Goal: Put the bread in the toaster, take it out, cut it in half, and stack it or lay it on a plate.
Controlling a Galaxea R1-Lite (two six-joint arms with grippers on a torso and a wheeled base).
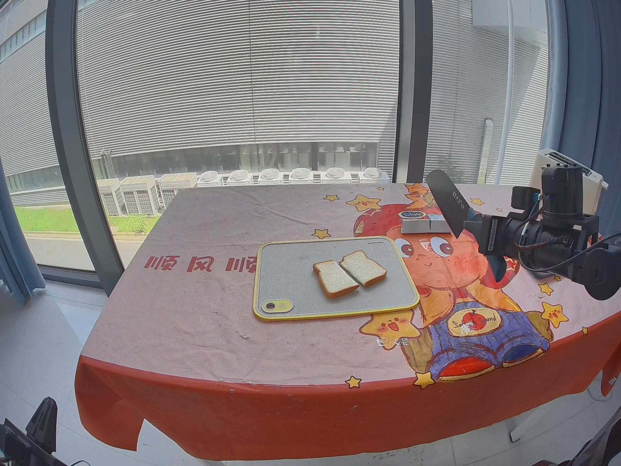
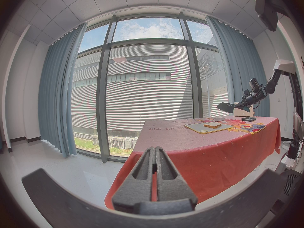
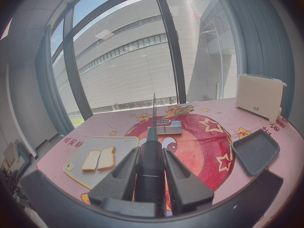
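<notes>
Two bread halves (image 1: 349, 273) lie side by side on the grey, yellow-rimmed cutting board (image 1: 291, 273); they also appear in the right wrist view as bread halves (image 3: 99, 159). My right gripper (image 1: 495, 235) hovers over the table to the right of the board. It is shut on the handle of a black knife (image 1: 449, 202), whose blade points up and toward the window. In the right wrist view the right gripper (image 3: 151, 150) clamps the knife (image 3: 154, 111). My left gripper (image 2: 154, 151) hangs shut and empty, low beside the table's left end.
A cream toaster (image 3: 258, 95) stands at the far right corner. A dark rectangular plate (image 3: 256, 151) lies in front of it. A small metal knife stand (image 1: 424, 222) sits behind the board. The table's front half has free room.
</notes>
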